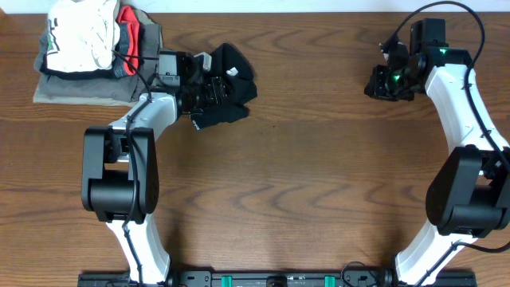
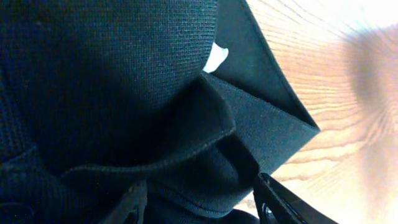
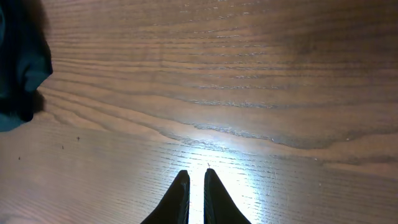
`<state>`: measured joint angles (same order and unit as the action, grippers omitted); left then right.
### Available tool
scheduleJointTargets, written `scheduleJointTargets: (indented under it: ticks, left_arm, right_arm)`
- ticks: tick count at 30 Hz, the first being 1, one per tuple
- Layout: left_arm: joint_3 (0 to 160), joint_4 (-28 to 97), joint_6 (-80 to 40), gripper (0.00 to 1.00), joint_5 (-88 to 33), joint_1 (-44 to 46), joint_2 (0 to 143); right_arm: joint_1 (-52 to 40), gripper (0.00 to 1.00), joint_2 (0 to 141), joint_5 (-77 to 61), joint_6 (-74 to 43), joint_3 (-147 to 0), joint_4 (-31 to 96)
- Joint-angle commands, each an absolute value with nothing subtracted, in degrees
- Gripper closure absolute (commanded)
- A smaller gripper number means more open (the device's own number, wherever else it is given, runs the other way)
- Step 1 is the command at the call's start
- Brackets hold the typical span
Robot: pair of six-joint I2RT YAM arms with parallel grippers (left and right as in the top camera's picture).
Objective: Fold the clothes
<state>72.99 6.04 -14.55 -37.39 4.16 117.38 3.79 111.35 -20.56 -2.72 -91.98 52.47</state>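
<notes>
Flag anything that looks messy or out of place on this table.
The black T-shirt lies bunched in a crumpled heap at the left gripper, not spread flat. At the far left, a white garment sits rumpled on top of an otherwise folded stack.

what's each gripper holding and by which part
Right gripper: nothing, shut over the table. Left gripper straddles a bunched fold of the black T-shirt; a firm grip cannot be told.

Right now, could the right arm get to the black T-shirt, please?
Probably yes, if its reach stretches that far: only bare table lies between the right fingers and the T-shirt, and the left arm is at its far side.
</notes>
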Motion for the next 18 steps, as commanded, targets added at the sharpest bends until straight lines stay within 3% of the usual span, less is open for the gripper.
scheduleJointTargets:
  ticks: [1, 14, 16, 18]
  left_arm:
    - [72.42, 7.4, -12.08, 0.43, -38.41, 4.49, 118.45]
    - [76.42, 16.21, -8.38, 0.43, -24.82, 9.13, 105.91]
    - [76.49, 15.33, -8.36, 0.43, -21.91, 11.0, 106.06]
    - [76.49, 13.76, -8.4, 0.43, -16.84, 13.43, 106.83]
  right_arm:
    - [4.54, 0.91, 109.71, -20.36, -2.04, -92.9, 52.53]
    - [4.54, 0.9, 109.71, -20.38, -2.04, -92.9, 52.14]
    - [4.54, 0.87, 109.71, -20.36, -2.07, -92.9, 51.79]
    - [4.54, 0.76, 109.71, -20.38, -2.07, -92.9, 51.62]
